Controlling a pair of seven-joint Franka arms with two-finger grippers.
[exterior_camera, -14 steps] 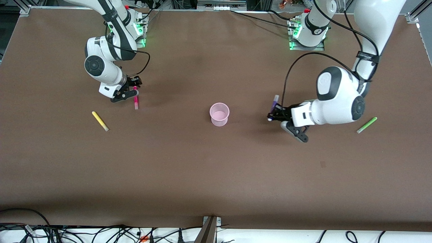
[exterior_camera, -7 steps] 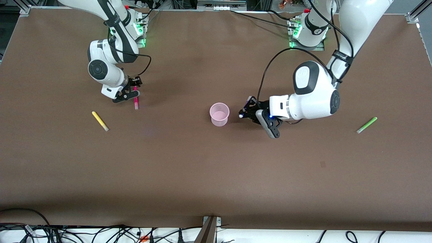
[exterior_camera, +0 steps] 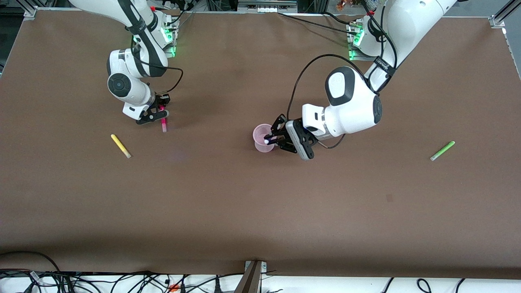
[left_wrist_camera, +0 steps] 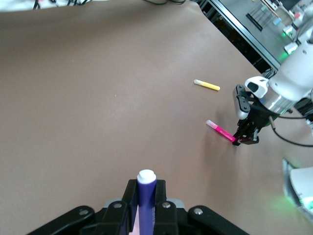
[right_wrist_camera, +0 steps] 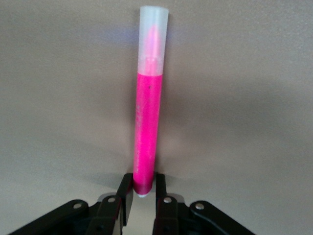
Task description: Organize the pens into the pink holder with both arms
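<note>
The pink holder (exterior_camera: 259,135) stands upright mid-table. My left gripper (exterior_camera: 271,140) hangs over its mouth, shut on the purple pen (left_wrist_camera: 145,192), whose white cap (exterior_camera: 266,141) points up over the cup. Toward the right arm's end, the magenta pen (exterior_camera: 164,123) lies flat on the table. My right gripper (exterior_camera: 161,115) is down at one end of it, fingers closing on both sides of the barrel (right_wrist_camera: 148,122). The yellow pen (exterior_camera: 121,145) lies nearer the front camera than the magenta one. The light green pen (exterior_camera: 442,150) lies toward the left arm's end.
Both arm bases (exterior_camera: 368,40) with green lights stand along the table's edge farthest from the front camera. Cables (exterior_camera: 122,280) run below the table's nearest edge. Brown tabletop (exterior_camera: 260,211) spreads wide between the cup and that edge.
My left arm swung the purple pen from the left arm's end to over the pink holder. My right gripper's fingers began closing around the magenta pen while staying in place.
</note>
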